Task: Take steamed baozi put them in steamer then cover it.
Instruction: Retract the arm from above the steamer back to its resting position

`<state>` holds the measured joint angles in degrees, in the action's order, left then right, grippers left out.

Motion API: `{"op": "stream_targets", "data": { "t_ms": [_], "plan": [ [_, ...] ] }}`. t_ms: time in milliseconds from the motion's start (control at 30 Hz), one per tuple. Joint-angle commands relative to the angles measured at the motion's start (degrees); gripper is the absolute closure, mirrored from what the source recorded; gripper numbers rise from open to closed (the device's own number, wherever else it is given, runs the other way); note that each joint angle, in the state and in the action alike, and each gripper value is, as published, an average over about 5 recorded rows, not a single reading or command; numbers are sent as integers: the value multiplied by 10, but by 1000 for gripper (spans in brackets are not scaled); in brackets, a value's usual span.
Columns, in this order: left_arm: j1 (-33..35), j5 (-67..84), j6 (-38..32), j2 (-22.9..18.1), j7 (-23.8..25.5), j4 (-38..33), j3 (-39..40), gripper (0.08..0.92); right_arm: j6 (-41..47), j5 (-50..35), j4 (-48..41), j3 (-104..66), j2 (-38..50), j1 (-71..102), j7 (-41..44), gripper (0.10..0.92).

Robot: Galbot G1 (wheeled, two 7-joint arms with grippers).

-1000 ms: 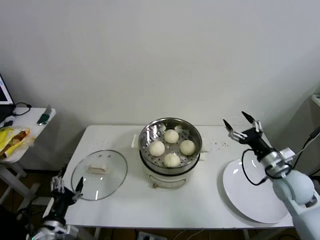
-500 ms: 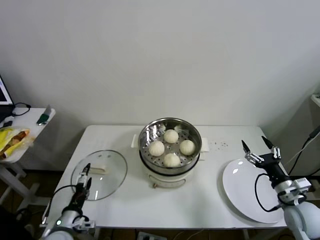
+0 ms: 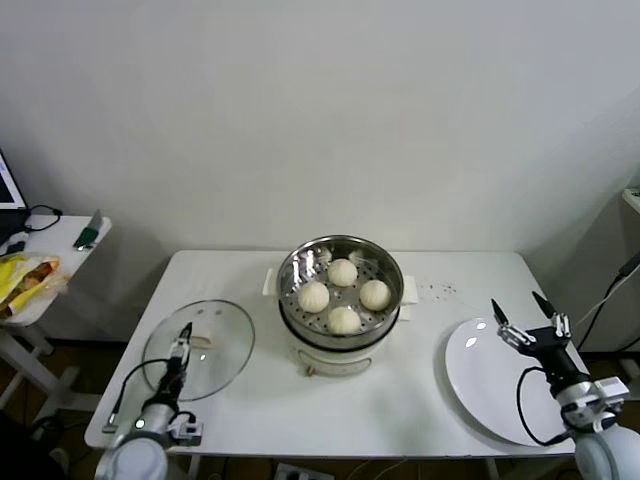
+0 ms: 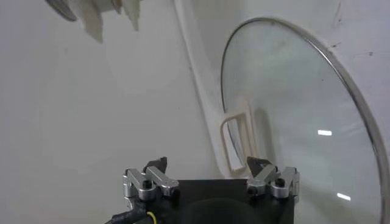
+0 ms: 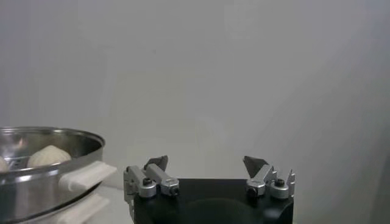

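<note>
Loading done, covering not yet begun.

All four steamed baozi [image 3: 343,294] are seen inside the steamer [image 3: 341,268] at the middle of the counter [image 3: 250,400]; the cover [image 3: 199,348] lies flat on the counter to the steamer's left, ungrasped. The left gripper [image 3: 182,347] is held spread above the cover, near its handle [image 4: 238,133]. The right gripper [image 3: 530,318] is spread and empty over the white plate [image 3: 490,385].

We see a shiny stainless-steel steamer [image 3: 340,277] holding four smooth, matte dough baozi [image 3: 314,296]. The cover [image 3: 199,349] is clear glass, metal-rimmed, with a cream plastic handle [image 4: 237,139]. The plate [image 3: 495,385] looks glossy white.
</note>
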<state>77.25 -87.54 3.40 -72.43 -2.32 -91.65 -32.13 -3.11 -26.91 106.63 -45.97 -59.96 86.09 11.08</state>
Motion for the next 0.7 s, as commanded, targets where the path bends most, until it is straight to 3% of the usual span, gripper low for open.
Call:
{"op": "stream_targets", "data": {
  "t_ms": [33, 433, 700],
  "plan": [
    [-64, -13, 1, -12, -18, 61, 12, 177, -3, 23, -5, -12, -6, 12, 8, 203],
    [-100, 0, 0, -17, -32, 99, 20, 177, -13, 46, -28, -16, -10, 11, 21, 203],
    [-120, 17, 0, -21, -71, 134, 19, 177, -19, 60, -41, -15, -13, 8, 24, 203]
  ]
}}
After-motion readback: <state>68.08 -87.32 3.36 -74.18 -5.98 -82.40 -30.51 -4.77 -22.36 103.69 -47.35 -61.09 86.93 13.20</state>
